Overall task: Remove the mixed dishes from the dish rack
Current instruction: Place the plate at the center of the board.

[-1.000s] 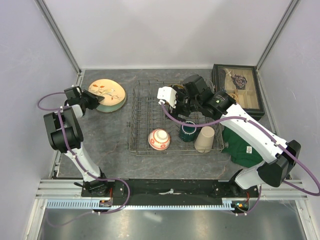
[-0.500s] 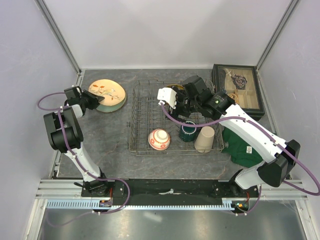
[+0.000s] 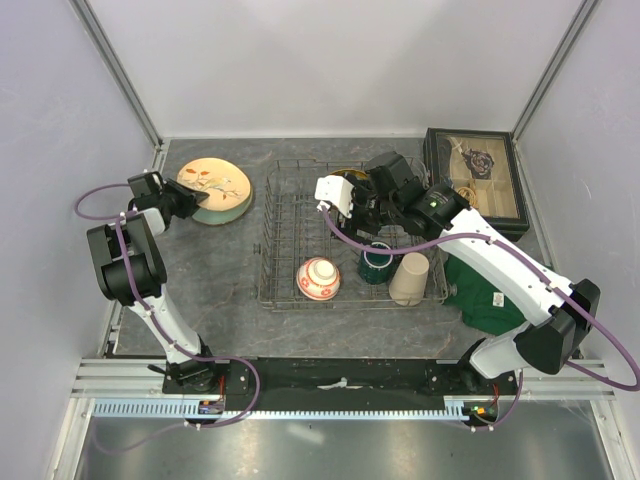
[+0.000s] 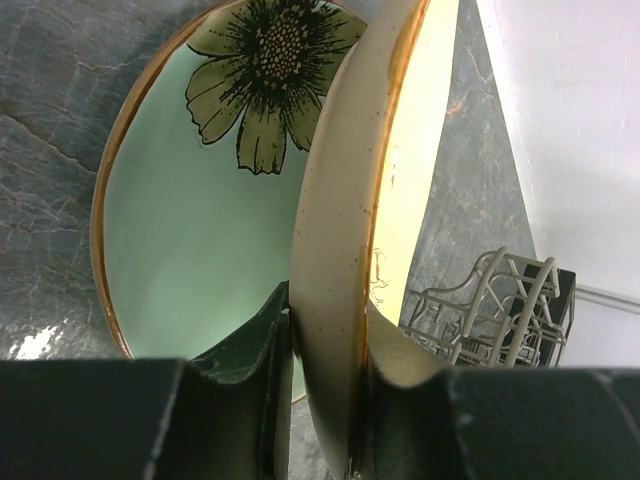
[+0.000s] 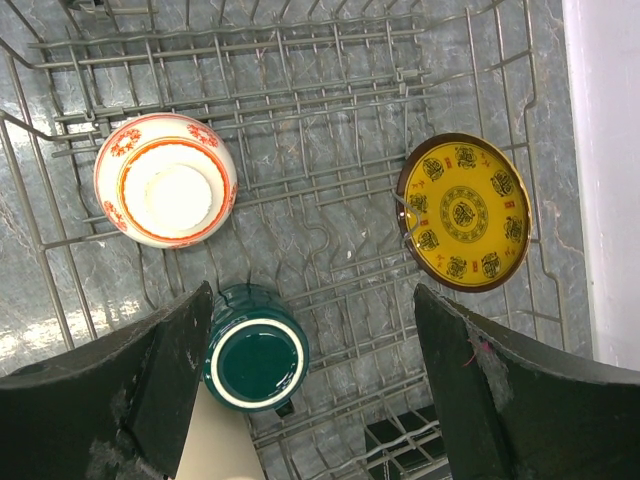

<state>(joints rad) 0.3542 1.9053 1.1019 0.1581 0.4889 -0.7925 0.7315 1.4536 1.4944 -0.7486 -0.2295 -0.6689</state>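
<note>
My left gripper (image 3: 183, 200) is shut on the rim of a cream speckled plate (image 4: 340, 230), which sits over the pale green flowered plate (image 4: 190, 240) on the table left of the dish rack (image 3: 290, 230). My right gripper (image 5: 312, 300) hangs open above the rack floor with nothing between its fingers. Below it I see the dark green mug (image 5: 255, 360) upside down, the red-and-white bowl (image 5: 165, 180) upside down, the beige tumbler (image 5: 215, 445) and the gold-brown patterned plate (image 5: 465, 212). In the top view the bowl (image 3: 319, 279), mug (image 3: 377, 264) and tumbler (image 3: 409, 278) sit along the rack's near side.
A dark glass-lidded box (image 3: 475, 180) stands at the back right. A green folded cloth (image 3: 485, 290) lies right of the rack, under the right arm. Grey walls close in the table on three sides.
The right gripper has hardly moved over the rack. The left gripper and its plate have not moved.
</note>
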